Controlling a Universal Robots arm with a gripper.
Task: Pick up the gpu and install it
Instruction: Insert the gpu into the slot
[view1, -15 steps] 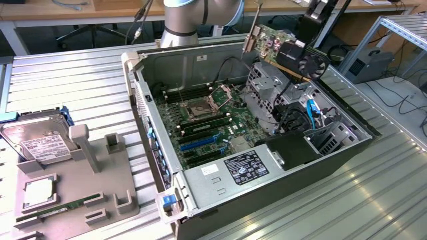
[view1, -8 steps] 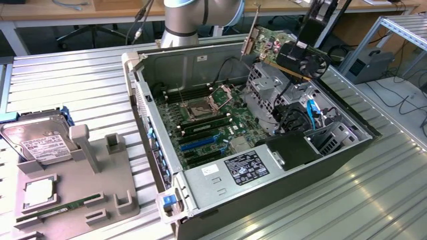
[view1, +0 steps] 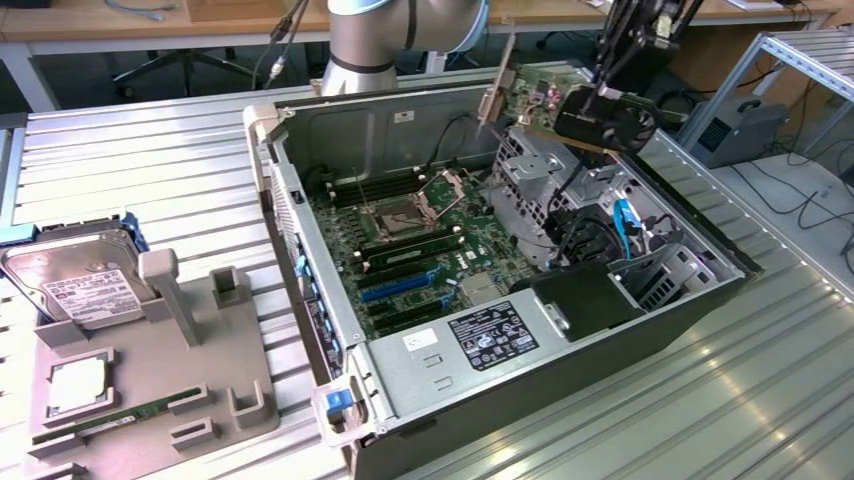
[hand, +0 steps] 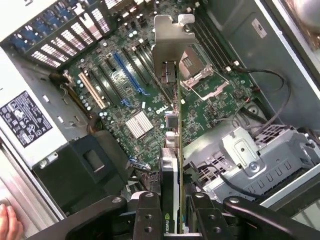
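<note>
From outside: gripper (view1: 607, 85) up high, pinching the gpu (view1: 541, 85) in the air over the drive cage (view1: 534, 170) of the open case (view1: 287, 200); motherboard (view1: 414, 250) lower down, toward the exterior view's left

From the wrist: fingers (hand: 147, 215) pressed on both flat sides of the gpu (hand: 169, 170), long side running out to its silver bracket (hand: 170, 45), motherboard (hand: 135, 100) well below, not touching

My worktop (view1: 147, 150): ribbed silvery metal slats, light glaring off near end on exterior view's right. Far side: long wooden desk (view1: 174, 20), grey cable (view1: 140, 8) lying on it, office chair base (view1: 174, 65) on dark floor (view1: 80, 75) beneath. Far on exterior view's right: aluminium profile frame (view1: 801, 50), grey boxy unit (view1: 742, 125) under it, black cables (view1: 801, 190) trailing over pale floor.
</note>
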